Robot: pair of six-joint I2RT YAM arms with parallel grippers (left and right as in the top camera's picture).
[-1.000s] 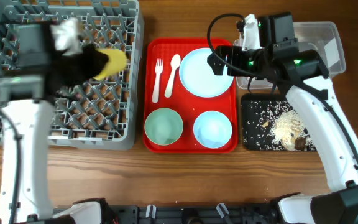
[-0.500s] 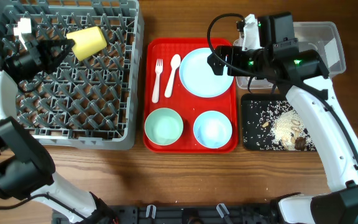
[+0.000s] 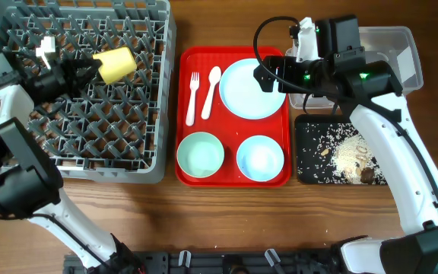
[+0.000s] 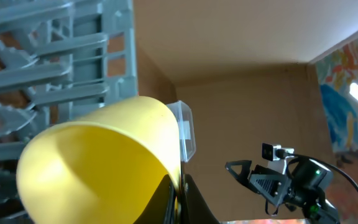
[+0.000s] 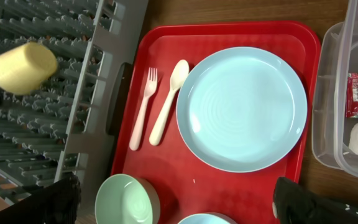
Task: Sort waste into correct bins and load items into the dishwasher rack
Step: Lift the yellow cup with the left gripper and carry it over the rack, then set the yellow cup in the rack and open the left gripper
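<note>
Yellow cup (image 3: 115, 65) over the dishwasher rack (image 3: 167, 114), pinched at its rim by the left end effector (image 3: 82, 70).

Nearest, on the red tray (image 3: 233, 128): pale-green bowl (image 3: 200, 154) and light-blue bowl (image 3: 260, 158). Probably light, stiff, slick plastic, best taken by the rim. Behind them, the plate (image 3: 253, 89), flat, so calls for an edge grip. Beside it the fork (image 3: 192, 97) and spoon (image 3: 211, 91), thin, low, awkward to pinch. Above the tray, right end effector (image 5: 176, 185) spread wide, holding nothing. Farther back, cup on its side over the pegs, wall nipped between closed fingers. Looks light and rigid, and could swivel in so small a grip. Cannot tell whether touching the pegs. Plenty of free pegs around, lattice wall close behind. Beyond, at right: black tray (image 3: 299, 152) and clear tub (image 3: 401, 38).
</note>
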